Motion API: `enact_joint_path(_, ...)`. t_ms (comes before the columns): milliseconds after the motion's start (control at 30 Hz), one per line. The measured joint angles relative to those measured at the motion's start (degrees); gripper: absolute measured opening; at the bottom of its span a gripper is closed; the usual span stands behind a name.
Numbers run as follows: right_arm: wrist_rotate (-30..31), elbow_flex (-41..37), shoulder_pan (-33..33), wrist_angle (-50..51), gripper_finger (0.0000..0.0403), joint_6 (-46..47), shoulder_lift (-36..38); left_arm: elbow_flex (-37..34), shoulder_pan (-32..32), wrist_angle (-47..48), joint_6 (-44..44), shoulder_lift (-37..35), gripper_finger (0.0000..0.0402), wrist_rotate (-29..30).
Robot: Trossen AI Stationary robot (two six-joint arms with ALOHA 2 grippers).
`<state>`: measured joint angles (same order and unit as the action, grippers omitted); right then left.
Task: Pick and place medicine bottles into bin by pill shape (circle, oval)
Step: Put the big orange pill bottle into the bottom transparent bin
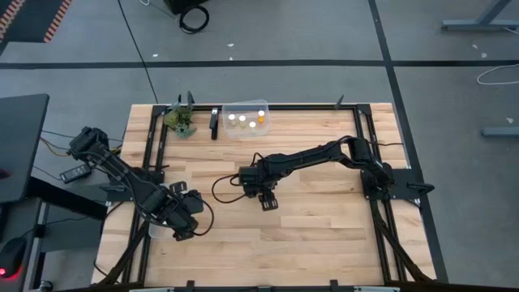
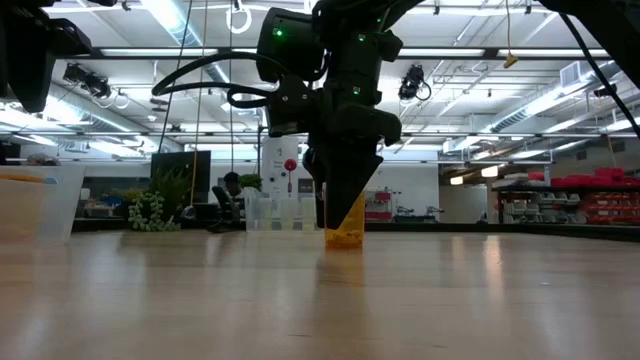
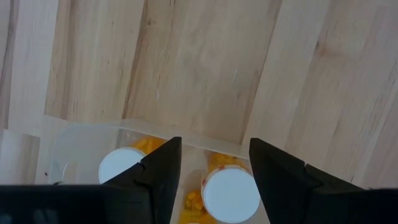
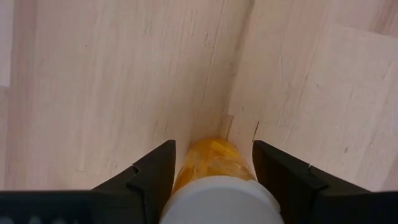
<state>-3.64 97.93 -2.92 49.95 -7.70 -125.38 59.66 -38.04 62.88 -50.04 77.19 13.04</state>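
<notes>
My right gripper [image 1: 268, 203] is down near the middle of the table [image 1: 324, 219], with its fingers on either side of a bottle [image 2: 346, 228]. In the low view the bottle stands upright on the wood, its amber body showing beneath my dark fingers [image 2: 345, 185]. The right wrist view shows its white cap and amber body filling the gap between my two fingers, which sit against its sides, so my right jaws are clamped on the bottle.

My left gripper [image 1: 185, 225] is at the table's front left, over a clear bin [image 3: 81, 140]. In the left wrist view two more bottles stand in that bin: one [image 3: 230, 190] lies between my fingers, its white cap facing up, and the other [image 3: 122, 167] is just beside my finger [image 3: 163, 177]. My left jaws are apart. Whether they touch the capped bottle between them I cannot tell; there seems to be a sliver of space on each side.

At the back edge of the table sits a second clear bin [image 1: 246, 120] holding four bottles, seen from above as pale dots with amber among them. Just beside that bin lies a small dark object [image 1: 214, 123], and further to its left stands a green plant [image 1: 180, 120]. In the low view the back bin and the plant show far off across the wood, with the workshop room behind.
</notes>
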Motion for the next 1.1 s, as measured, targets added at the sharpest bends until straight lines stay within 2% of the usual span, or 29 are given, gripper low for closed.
enact_joint_path(533,-0.92,0.00,0.00,0.00,0.0227,0.00,0.09,0.00,0.00,-0.01,-0.35,0.00,0.0202,-0.04)
enact_joint_path(1100,-0.94,0.02,-0.35,-0.11,0.0306,0.15,0.13,0.00,-0.02,0.01,-1.40,0.00,0.0197,-0.90)
